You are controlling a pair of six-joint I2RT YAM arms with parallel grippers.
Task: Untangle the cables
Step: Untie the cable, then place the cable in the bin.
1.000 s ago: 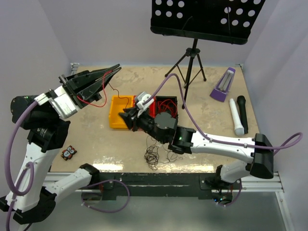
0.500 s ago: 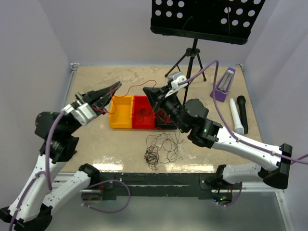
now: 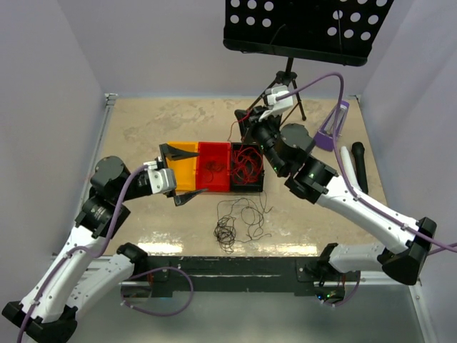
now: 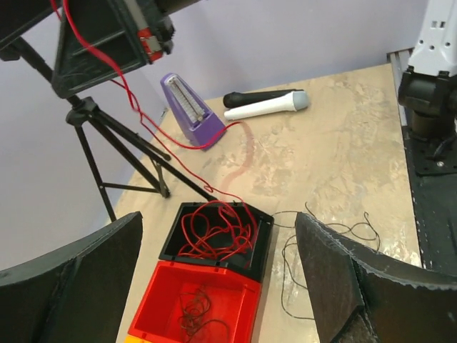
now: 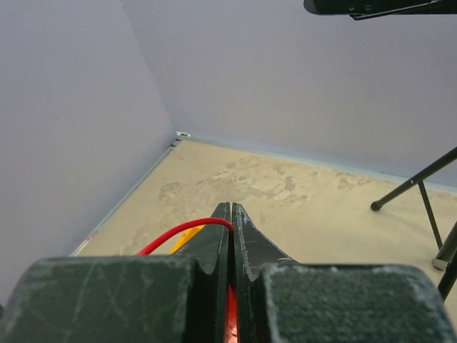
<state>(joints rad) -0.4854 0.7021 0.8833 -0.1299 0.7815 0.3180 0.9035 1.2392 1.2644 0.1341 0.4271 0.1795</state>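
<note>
Change since a second ago: the left gripper (image 3: 198, 171), then raised by the bench's left edge and pinching the red cable (image 5: 178, 232), is now lower but still held high, near the yellow bin (image 3: 184, 168). Its fingers (image 4: 350, 279) are spreading wide and carrying nothing. The right gripper (image 3: 246, 127), then hanging over the bins, is now lifting toward the bench's far edge beside the tripod (image 3: 285, 93).

- Item 1, right fingers (image 5: 250, 239): pressing flat together, nipping the red cable. The strand is running from the tips in a slack curve down into the black bin (image 3: 262, 168), where the remaining red coils are lying.
- Item 2, red bin (image 3: 214, 145): holding a small dark coil (image 3: 212, 166).
- Item 3, dark cables (image 3: 230, 227): lying loose and knotted on the bench (image 3: 143, 128) near its front edge, just in front of the bins, with neither gripper touching them.

Reading: the hand-off appears finished, with the red cable now depending on the right arm alone. It is probably being drawn clear of its coils. The dark tangle is waiting untouched, so the task is looking partway done at most.
</note>
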